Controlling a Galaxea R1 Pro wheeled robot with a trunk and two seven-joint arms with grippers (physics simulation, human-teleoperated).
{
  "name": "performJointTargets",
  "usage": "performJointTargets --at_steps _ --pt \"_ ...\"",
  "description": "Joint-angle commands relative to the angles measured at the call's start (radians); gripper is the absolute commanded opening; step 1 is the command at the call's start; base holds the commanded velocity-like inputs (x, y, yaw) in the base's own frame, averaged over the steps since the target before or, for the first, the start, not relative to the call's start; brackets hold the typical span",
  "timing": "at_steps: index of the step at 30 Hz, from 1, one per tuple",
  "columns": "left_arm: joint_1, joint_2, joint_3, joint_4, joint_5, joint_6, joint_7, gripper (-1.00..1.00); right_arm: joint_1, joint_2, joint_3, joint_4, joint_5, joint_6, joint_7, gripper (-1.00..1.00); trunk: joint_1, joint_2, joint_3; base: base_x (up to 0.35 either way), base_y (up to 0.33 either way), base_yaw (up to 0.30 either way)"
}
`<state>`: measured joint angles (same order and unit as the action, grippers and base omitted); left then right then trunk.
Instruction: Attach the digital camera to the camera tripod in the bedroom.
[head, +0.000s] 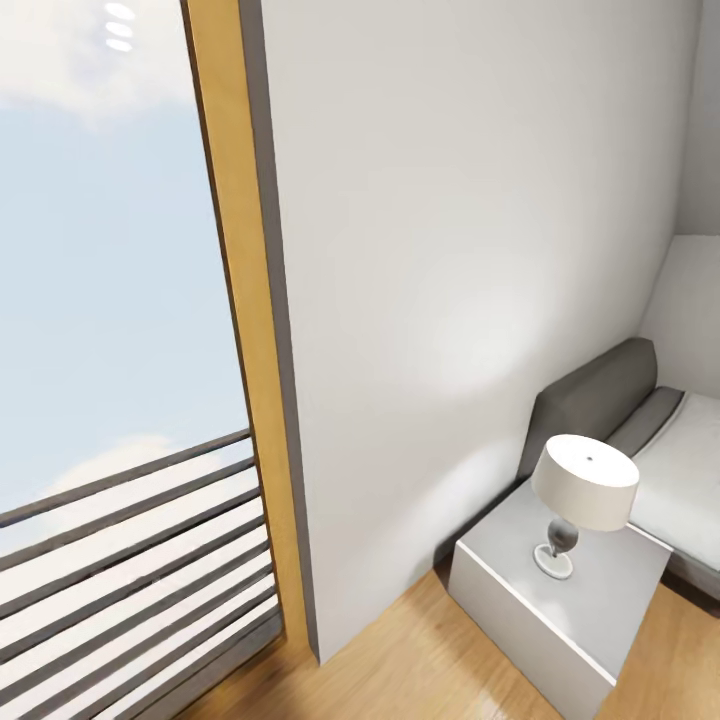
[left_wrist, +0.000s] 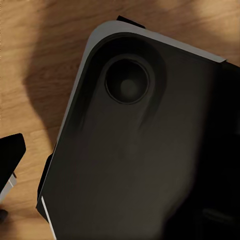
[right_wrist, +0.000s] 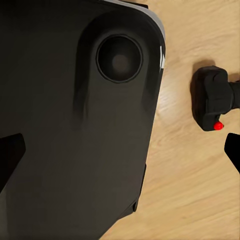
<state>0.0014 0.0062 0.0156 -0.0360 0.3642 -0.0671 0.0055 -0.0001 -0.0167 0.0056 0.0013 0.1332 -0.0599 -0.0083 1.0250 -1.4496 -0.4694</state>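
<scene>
The digital camera (right_wrist: 212, 98) lies on the wood floor (right_wrist: 190, 190) beside the robot's dark base (right_wrist: 75, 125), ungrasped. The right claw (right_wrist: 122, 152) hangs spread and empty; the left claw's state I cannot tell. Ahead, a lamp (head: 580, 500) stands on a nightstand (head: 520, 610) by the bed (head: 670, 470).

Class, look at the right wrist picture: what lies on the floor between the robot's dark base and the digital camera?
Nothing: in the right wrist view, bare light wood floor separates the dark base from the digital camera.

Floor (head: 430, 660): light wood, smooth, satin. Digital camera (right_wrist: 212, 98): matt black plastic. Nightstand (head: 560, 610): matt white. Headboard (head: 590, 400): grey cloth.
</scene>
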Motion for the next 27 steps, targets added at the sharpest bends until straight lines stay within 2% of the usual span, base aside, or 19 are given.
performJointTargets --at_steps 1,7,19,27 --pt "0.000 0.000 0.001 -0.001 0.003 -0.001 0.001 1.00 0.000 0.000 0.000 0.000 0.008 -0.003 -0.001 1.00 0.000 0.000 -0.001 0.029 0.000 -0.001" --pt "0.000 0.000 0.000 -0.001 0.003 -0.001 -0.001 1.00 -0.001 0.000 0.000 0.000 0.009 -0.003 -0.001 1.00 0.000 0.000 -0.001 0.160 0.000 0.000" --pt "0.000 0.000 0.000 -0.001 0.002 -0.002 -0.001 1.00 0.000 0.000 0.001 0.000 0.010 -0.004 -0.001 1.00 0.000 0.000 -0.001 0.287 0.000 0.000" --pt "0.000 0.000 0.001 -0.002 0.002 -0.002 -0.001 1.00 0.000 0.000 0.001 0.000 0.010 -0.021 -0.001 1.00 0.000 0.000 -0.001 0.104 0.000 -0.003"
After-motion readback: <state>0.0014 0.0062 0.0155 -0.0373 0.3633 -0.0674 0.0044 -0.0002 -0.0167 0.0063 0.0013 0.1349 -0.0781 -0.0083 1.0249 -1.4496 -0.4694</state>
